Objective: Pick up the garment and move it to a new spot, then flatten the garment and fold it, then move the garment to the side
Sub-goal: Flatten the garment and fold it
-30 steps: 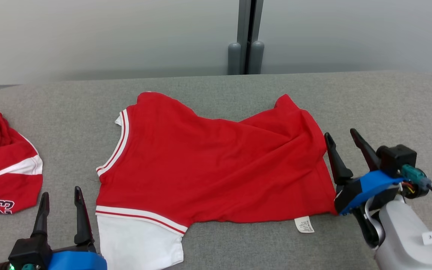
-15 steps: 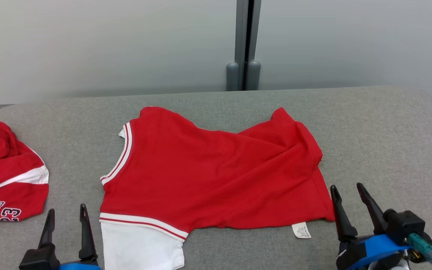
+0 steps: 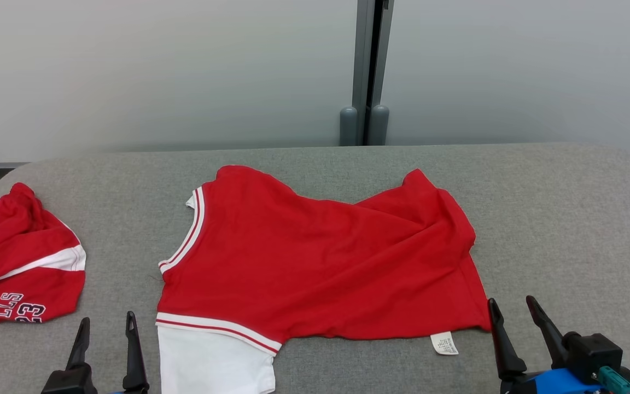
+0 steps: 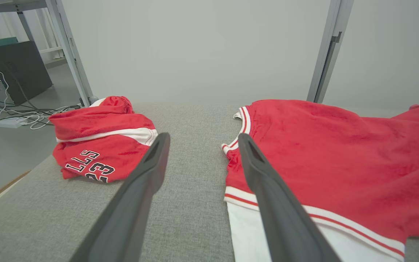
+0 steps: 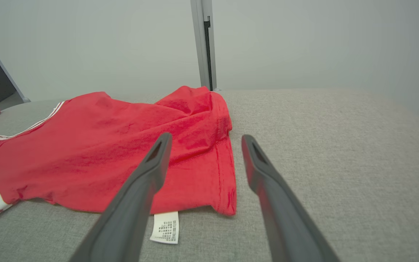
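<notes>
The garment [image 3: 320, 262] is a red shirt with white trim and a white sleeve, lying spread out with some creases on the grey table [image 3: 566, 219]. Its white label [image 3: 444, 343] sticks out at the near hem. My left gripper [image 3: 107, 318] is open at the near edge, just left of the white sleeve. In the left wrist view the left gripper [image 4: 203, 138] points past the garment's [image 4: 340, 156] collar side. My right gripper [image 3: 511, 301] is open just right of the near right corner of the hem. The right wrist view has the right gripper [image 5: 206, 137] over that garment [image 5: 104, 145] corner, holding nothing.
A second red and white garment [image 3: 19, 262] with lettering lies crumpled at the table's left end, also in the left wrist view [image 4: 100, 145]. A grey post [image 3: 369, 71] and pale wall stand behind the table. Bare grey surface stretches to the right of the shirt.
The head camera has tilted up, so the whole scene sits lower. Both grippers have drawn back toward the near edge; the right one has left the shirt's right hem.
</notes>
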`<state>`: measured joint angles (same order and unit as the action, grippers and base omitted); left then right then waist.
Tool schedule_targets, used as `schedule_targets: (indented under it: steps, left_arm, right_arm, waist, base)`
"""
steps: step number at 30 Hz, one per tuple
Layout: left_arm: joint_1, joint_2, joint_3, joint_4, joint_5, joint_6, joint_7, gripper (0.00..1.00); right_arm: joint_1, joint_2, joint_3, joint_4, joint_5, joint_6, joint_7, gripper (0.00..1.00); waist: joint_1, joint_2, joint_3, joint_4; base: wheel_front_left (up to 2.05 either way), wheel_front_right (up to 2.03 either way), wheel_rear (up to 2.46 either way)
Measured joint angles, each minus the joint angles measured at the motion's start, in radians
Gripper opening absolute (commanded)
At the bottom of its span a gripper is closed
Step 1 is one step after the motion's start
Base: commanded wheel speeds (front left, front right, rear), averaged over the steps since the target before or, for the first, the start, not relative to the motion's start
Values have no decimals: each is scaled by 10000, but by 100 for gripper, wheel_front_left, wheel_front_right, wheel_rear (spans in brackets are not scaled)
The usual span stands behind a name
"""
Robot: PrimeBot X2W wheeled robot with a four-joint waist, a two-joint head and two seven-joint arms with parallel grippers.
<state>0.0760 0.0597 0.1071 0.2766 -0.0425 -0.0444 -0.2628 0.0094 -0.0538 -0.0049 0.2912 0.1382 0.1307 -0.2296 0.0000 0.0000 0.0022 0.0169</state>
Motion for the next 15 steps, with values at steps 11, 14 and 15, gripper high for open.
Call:
schedule_targets:
  steps: [11, 14, 15]
  left_arm:
    - [21, 31, -79, 40, -92, 100, 0, 100]
    - [29, 50, -109, 42, -94, 128, 0, 100]
    - [29, 58, -113, 44, -98, 130, 0, 100]
  right_arm:
    - [66, 25, 115, -35, -27, 0, 186, 100]
    - [66, 27, 142, -8, -21, 0, 184, 100]
    - [66, 27, 151, 12, -19, 0, 184, 100]
  waist:
    - [0, 0, -41, -30]
    - [0, 0, -30, -44]
    - [0, 0, -28, -50]
  base:
    - [0, 0, 0]
    - [0, 0, 0]
    - [0, 0, 0]
